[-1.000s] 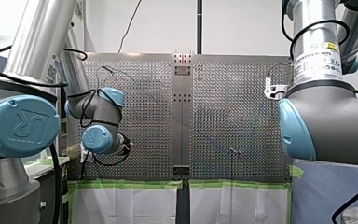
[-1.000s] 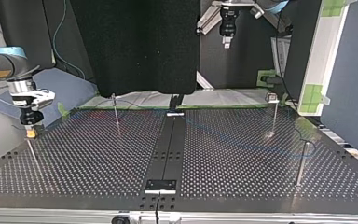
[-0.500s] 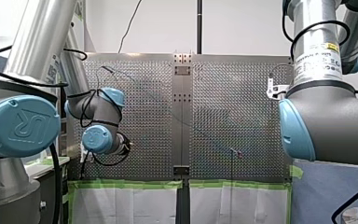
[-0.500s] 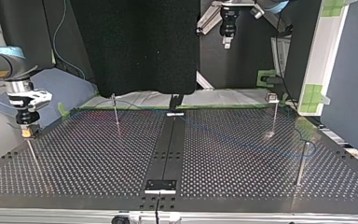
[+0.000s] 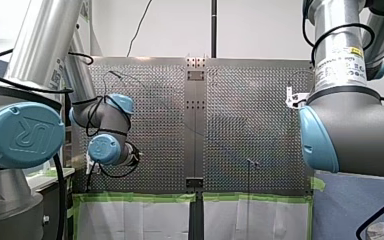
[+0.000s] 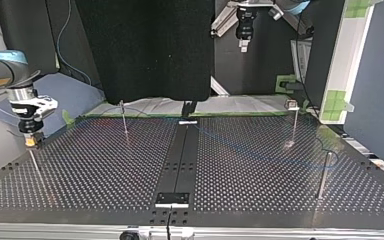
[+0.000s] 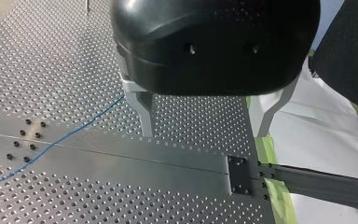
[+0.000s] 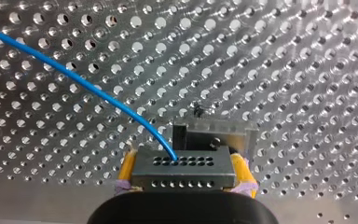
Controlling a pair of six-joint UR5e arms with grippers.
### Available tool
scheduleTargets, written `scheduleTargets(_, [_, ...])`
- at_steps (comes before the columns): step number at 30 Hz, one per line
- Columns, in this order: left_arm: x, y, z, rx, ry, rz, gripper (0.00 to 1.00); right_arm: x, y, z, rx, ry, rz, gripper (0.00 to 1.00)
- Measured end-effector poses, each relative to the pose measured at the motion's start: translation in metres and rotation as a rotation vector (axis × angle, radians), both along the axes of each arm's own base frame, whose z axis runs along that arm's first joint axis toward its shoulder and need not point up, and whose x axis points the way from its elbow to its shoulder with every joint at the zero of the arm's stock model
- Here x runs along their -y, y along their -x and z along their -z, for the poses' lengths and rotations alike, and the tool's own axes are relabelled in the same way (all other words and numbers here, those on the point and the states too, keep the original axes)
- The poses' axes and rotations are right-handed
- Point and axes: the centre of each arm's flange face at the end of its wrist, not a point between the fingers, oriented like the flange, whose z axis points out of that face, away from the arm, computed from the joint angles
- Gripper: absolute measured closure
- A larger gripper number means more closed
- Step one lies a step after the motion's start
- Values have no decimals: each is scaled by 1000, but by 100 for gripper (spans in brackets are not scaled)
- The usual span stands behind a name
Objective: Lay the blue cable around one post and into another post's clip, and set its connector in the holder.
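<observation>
In the right wrist view my right gripper (image 8: 182, 184) is shut on a grey connector block (image 8: 182, 167), its yellow pads (image 8: 127, 169) on either side. The blue cable (image 8: 74, 77) leaves the block's top face and curves away over the perforated plate. Just ahead of the block stands a small metal holder (image 8: 223, 133). In the top view my right gripper (image 6: 30, 141) hangs at the left over a thin post (image 6: 34, 165). My left gripper (image 6: 243, 44) is high at the back, and its metal fingers (image 7: 141, 107) stand open with nothing between them above the cable (image 7: 56, 142).
More thin posts stand on the plate: one at the back left (image 6: 124, 119), one with a clip at the back right (image 6: 293, 120), and one at the near right (image 6: 324, 174). A central rail (image 6: 180, 155) crosses the plate, and green tape (image 5: 140, 197) marks its edge.
My right gripper has shifted slightly over the left post with the connector still in it. My left arm has not moved.
</observation>
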Motion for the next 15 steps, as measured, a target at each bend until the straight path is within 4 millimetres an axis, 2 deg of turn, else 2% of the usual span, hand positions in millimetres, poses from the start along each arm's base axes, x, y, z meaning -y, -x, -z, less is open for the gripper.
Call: scheduleTargets(15, [-1,-1,0,0,0,-3,1,4,-4,-2,11,32,-15,100])
